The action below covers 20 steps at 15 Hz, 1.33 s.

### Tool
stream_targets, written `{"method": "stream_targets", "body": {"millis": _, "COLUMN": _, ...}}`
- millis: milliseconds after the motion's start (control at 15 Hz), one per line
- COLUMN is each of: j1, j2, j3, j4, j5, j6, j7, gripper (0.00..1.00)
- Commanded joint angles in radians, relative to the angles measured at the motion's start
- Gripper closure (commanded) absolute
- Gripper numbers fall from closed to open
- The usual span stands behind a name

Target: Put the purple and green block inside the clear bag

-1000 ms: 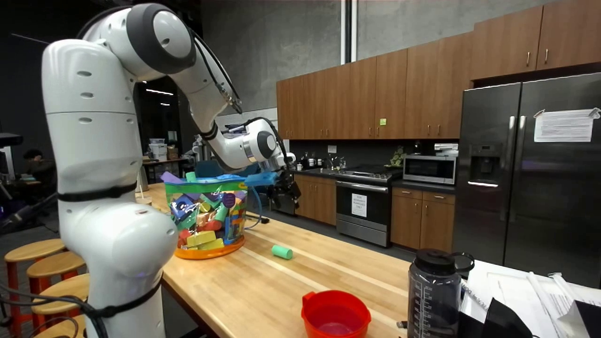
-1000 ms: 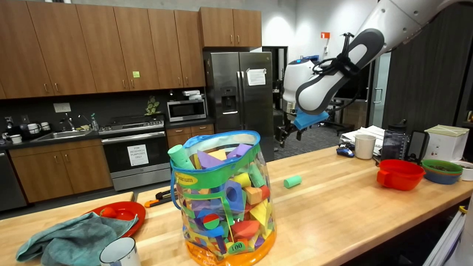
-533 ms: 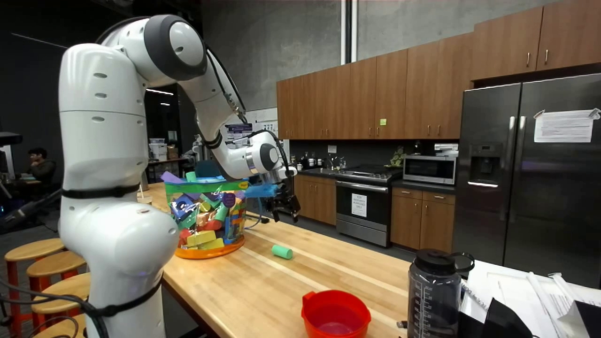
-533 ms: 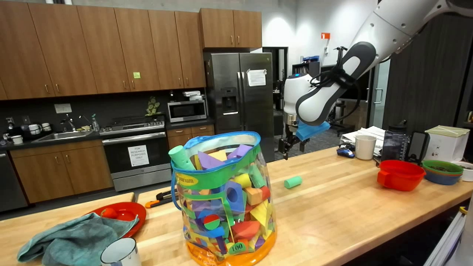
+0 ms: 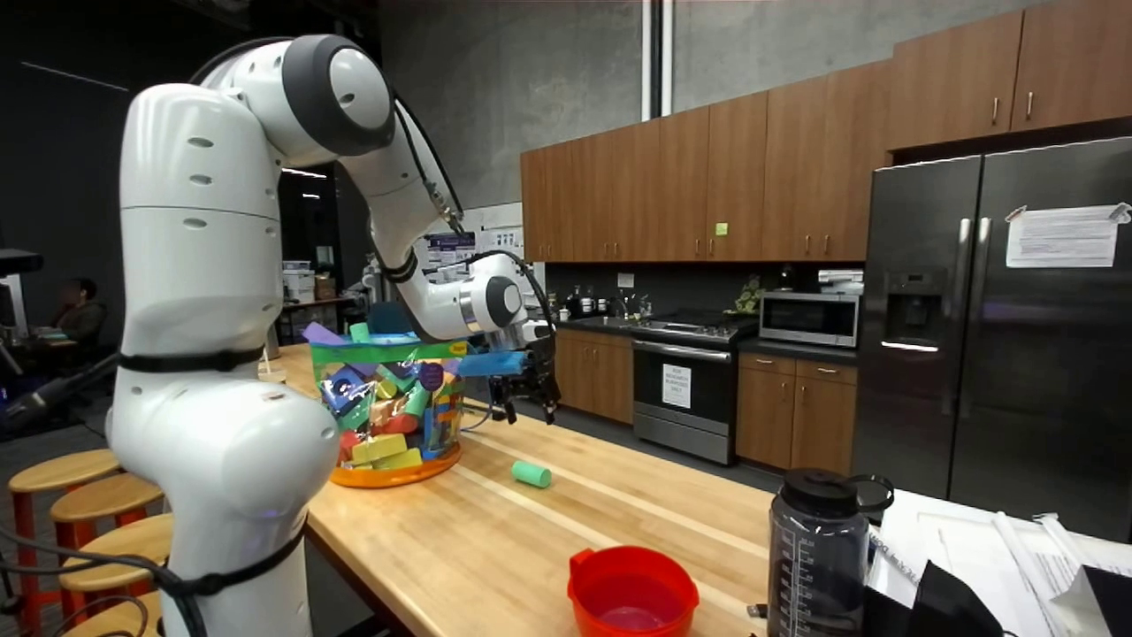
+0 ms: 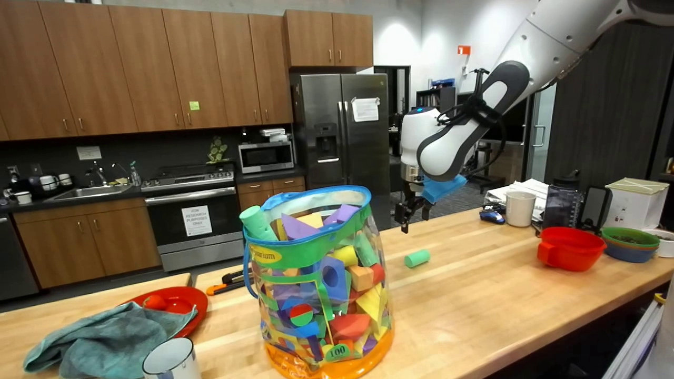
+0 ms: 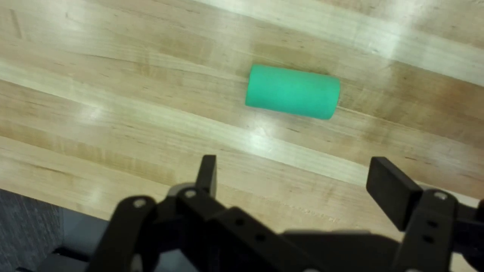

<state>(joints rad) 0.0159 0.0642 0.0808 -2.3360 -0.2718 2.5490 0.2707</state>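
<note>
My black two-fingered gripper (image 7: pixel 293 170), spread wide and empty, hangs near the clear plastic bag (image 6: pixel 300 258); the green cylindrical block (image 7: pixel 293 91) lies apart from it, a purple triangular block (image 6: pixel 296 230) inside it

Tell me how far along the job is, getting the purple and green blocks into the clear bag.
Looks partly done: purple blocks lie in the clear bag, though I can't tell which was meant. In hand: nothing; the end effector is open and empty. Left: the loose green block on the table needs bagging.
</note>
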Motion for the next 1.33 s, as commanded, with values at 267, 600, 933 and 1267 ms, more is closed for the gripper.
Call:
{"method": "stream_targets", "body": {"millis": 267, "j1": -0.001, "j2": 0.068, "j3": -0.008, "j4": 0.058, "j5": 0.161, "j6": -0.082, "j7": -0.409, "gripper": 0.0}}
{"method": "stream_targets", "body": {"millis": 600, "j1": -0.001, "j2": 0.108, "j3": -0.006, "j4": 0.081, "j5": 0.177, "j6": -0.164, "j7": -0.529, "gripper": 0.0}}
{"method": "stream_targets", "body": {"millis": 933, "j1": 0.011, "j2": 0.147, "j3": -0.002, "j4": 0.074, "j5": 0.153, "j6": -0.229, "j7": -0.543, "gripper": 0.0}}
{"method": "stream_targets", "body": {"millis": 1267, "j1": 0.016, "j2": 0.183, "j3": 0.005, "j4": 0.086, "j5": 0.176, "j6": -0.207, "j7": -0.543, "gripper": 0.0}}
